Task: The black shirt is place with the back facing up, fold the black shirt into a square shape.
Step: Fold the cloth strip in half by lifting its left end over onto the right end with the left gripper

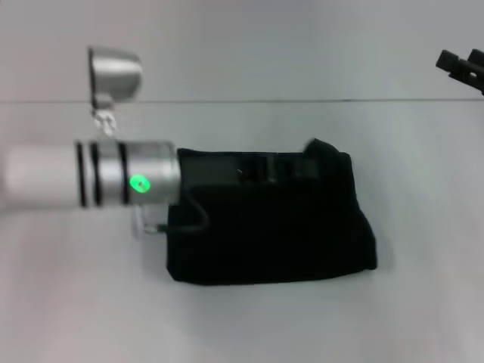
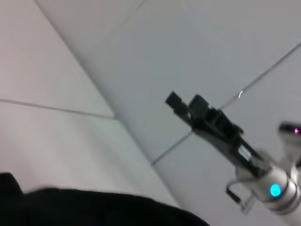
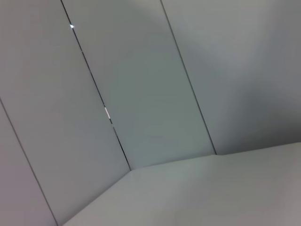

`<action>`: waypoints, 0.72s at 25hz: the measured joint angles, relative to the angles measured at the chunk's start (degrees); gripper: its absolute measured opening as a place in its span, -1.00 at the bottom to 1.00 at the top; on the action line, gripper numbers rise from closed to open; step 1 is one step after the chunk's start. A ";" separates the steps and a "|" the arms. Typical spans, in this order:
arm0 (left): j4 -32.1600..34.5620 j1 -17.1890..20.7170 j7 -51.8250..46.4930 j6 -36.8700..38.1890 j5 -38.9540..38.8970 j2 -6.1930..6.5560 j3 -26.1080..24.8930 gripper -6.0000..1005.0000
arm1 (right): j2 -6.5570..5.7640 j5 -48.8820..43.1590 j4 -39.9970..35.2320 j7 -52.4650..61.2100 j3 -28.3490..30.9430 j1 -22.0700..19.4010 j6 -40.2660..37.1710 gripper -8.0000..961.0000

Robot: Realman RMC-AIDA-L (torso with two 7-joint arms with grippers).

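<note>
The black shirt (image 1: 272, 227) lies folded into a compact rectangle, near finished; left gripper (image 1: 283, 168) over its far edge, grip indiscernible; right gripper (image 1: 463, 66) parked apart.

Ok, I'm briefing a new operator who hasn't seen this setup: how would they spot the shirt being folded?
Look at the pale table in front of the robot. Near its middle lies the black shirt, a folded, roughly rectangular bundle of soft matte fabric, with the left end effector reaching over its far edge. It is the only soft, dark item there; the right end effector sits far off, raised.
</note>
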 joint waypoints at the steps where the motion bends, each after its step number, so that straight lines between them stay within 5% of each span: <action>1: -4.49 -0.17 2.83 -2.04 -2.47 0.00 0.32 -0.80 | -0.07 0.00 0.00 0.03 0.00 -0.26 -0.07 0.91; 7: -22.41 1.10 19.21 -7.82 -14.77 -0.40 0.21 -0.76 | -0.25 -0.37 -0.02 0.03 -0.33 -0.98 -0.27 0.91; 13: -27.07 1.18 21.81 -6.60 -17.90 -0.49 -0.06 -0.72 | -0.89 -0.43 -0.05 2.78 -3.46 -1.67 -0.14 0.91; 18: -27.46 1.50 22.10 1.20 -18.38 -0.28 -0.16 -0.48 | -3.69 -1.82 -0.07 12.46 -9.72 -1.90 -0.98 0.91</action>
